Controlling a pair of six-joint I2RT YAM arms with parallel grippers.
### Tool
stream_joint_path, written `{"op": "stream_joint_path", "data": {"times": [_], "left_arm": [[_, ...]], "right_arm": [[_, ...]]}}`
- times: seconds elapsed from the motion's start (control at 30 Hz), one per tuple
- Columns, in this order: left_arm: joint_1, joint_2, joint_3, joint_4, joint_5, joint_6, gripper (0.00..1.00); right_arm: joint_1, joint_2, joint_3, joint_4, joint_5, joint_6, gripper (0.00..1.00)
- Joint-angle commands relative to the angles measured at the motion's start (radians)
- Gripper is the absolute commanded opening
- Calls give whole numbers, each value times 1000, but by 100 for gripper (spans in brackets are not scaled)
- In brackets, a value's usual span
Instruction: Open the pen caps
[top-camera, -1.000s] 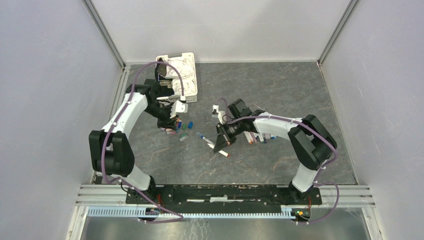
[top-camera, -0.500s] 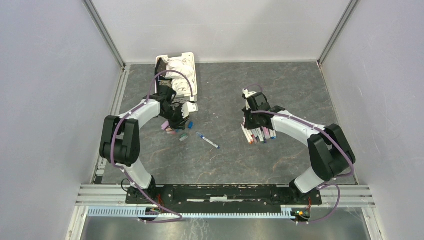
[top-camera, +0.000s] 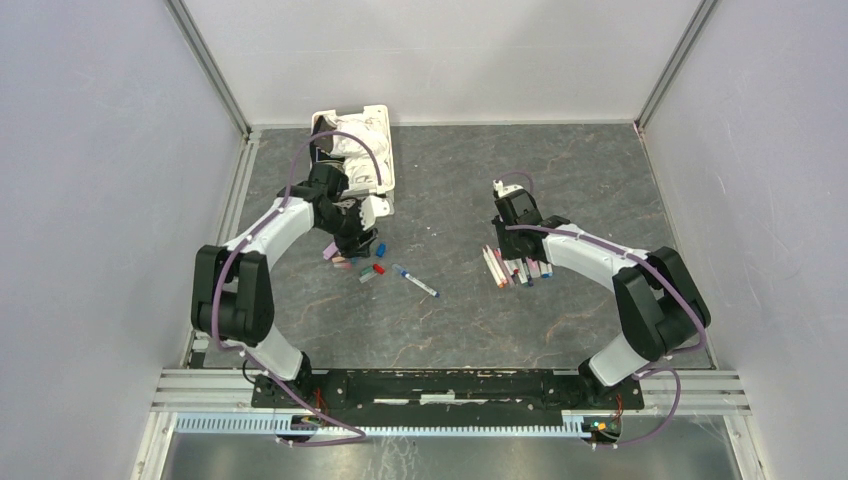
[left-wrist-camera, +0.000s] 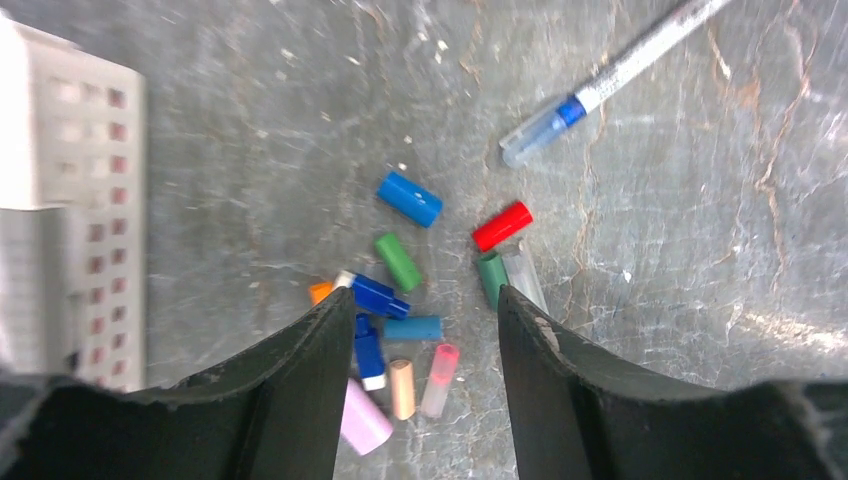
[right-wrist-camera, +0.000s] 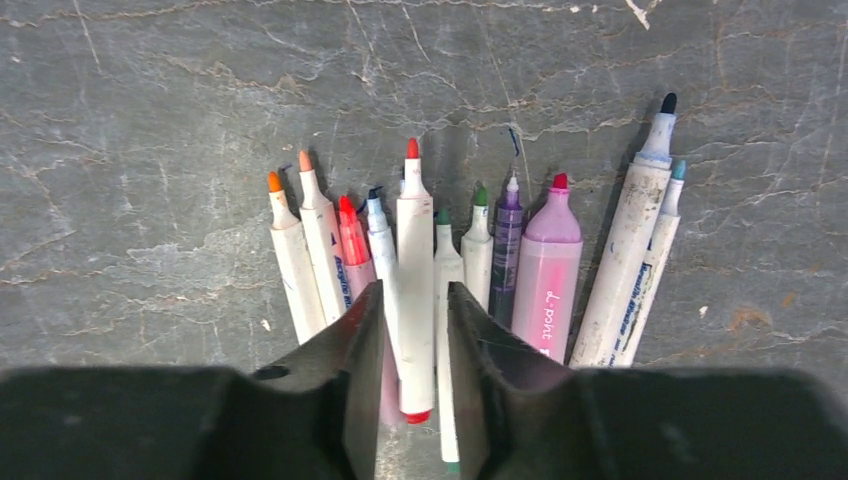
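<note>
Several pen caps lie loose on the table: blue (left-wrist-camera: 410, 198), red (left-wrist-camera: 502, 226), green (left-wrist-camera: 398, 262) and others; in the top view they form a small cluster (top-camera: 366, 263). My left gripper (left-wrist-camera: 425, 295) hangs open and empty just above them (top-camera: 350, 238). One pen (left-wrist-camera: 600, 85) with a blue cap on lies alone (top-camera: 415, 281). Several uncapped pens (right-wrist-camera: 545, 270) lie side by side at the right (top-camera: 515, 268). My right gripper (right-wrist-camera: 415, 290) is slightly open over that row (top-camera: 508, 238), its jaws either side of a red-tipped pen (right-wrist-camera: 413, 215) lying on the table.
A white slotted basket (top-camera: 385, 165) holding crumpled white cloth stands at the back left, close behind the left arm; its wall shows in the left wrist view (left-wrist-camera: 70, 200). Grey walls enclose the table on three sides.
My right arm moved from the table's middle to the pen row at the right, where the red-tipped pen now lies. My left arm shifted slightly back, and a red cap now lies by the caps.
</note>
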Motion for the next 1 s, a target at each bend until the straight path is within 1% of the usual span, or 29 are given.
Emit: {"op": "stream_joint_path", "data": {"times": [0.0,0.03,0.07,0.1,0.2,0.27,0.33,0.4,0.47,0.5,0.53,0.7,0.8,0.97], "left_arm": [[-3,-77,122,-66,35,-118,64],[0,-88,140,-77,33,-131,64],[3,-98,157,-84,30,-143,93],[5,-110,170,-93,24,-152,99],[12,-149,206,-99,0,-180,100],[18,-176,226,-98,-15,-203,100],[37,-203,240,-76,-13,-249,100],[67,-243,229,-10,-8,-333,100],[99,-280,188,99,-15,-426,100],[112,-293,171,132,-25,-468,100],[120,-301,160,147,-31,-480,100],[136,-286,164,61,29,-423,100],[138,-290,153,70,3,-436,100],[140,-301,146,39,34,-422,100]], "right_arm": [[-2,-17,-7,18,63,7,36],[-2,-26,-6,20,58,5,38],[-1,-33,-4,17,56,7,39],[2,-44,0,16,54,9,40],[36,-77,2,31,49,5,42],[84,-85,16,42,45,-3,44],[157,-80,45,50,45,-21,46],[229,-55,83,64,29,-42,50],[301,-20,119,88,-7,-65,51],[329,5,137,97,-26,-75,52],[357,32,158,104,-39,-87,52],[445,163,240,118,-87,-130,55],[466,215,259,127,-90,-146,55],[469,265,260,140,-88,-162,50]]}}
